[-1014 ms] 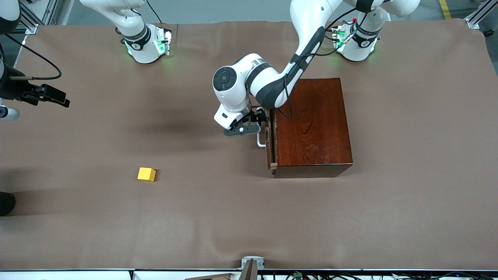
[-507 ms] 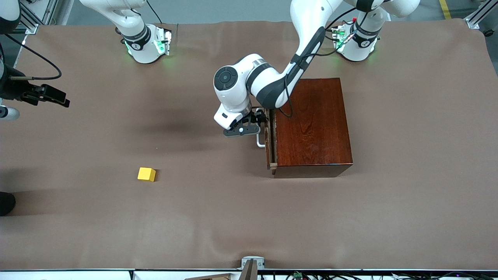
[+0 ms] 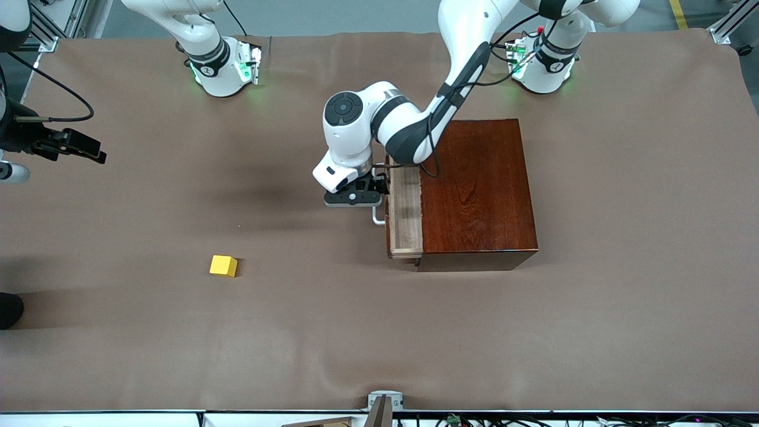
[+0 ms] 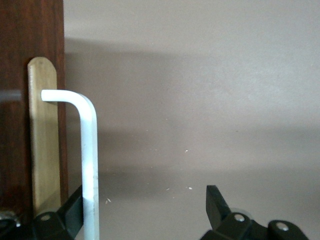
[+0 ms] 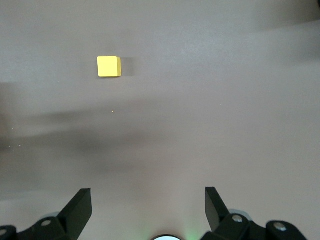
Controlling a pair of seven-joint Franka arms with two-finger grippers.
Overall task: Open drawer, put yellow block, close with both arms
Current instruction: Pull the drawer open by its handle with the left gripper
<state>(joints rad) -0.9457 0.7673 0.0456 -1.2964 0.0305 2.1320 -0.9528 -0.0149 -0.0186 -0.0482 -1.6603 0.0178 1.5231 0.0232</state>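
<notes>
The mahogany cabinet (image 3: 477,190) stands at the left arm's end of the table. Its drawer (image 3: 406,213) is pulled partly out, showing a strip of pale wood tray. My left gripper (image 3: 370,200) is at the white handle (image 3: 377,218). In the left wrist view the gripper (image 4: 145,200) is open, and the handle bar (image 4: 89,160) lies against the inner side of one finger (image 4: 74,202). The yellow block (image 3: 223,265) lies on the table toward the right arm's end. My right gripper (image 3: 89,151) waits open and empty above the table's edge; its view shows the gripper (image 5: 147,197) and the block (image 5: 109,66).
Brown cloth (image 3: 332,332) covers the table. The green-lit arm bases (image 3: 222,68) stand along the edge farthest from the camera. A dark object (image 3: 9,308) sits at the cloth's edge at the right arm's end.
The left gripper has moved away from the cabinet toward the right arm's end, and the drawer has slid out with it, from a narrow gap to a visible strip of tray. The right arm has not moved.
</notes>
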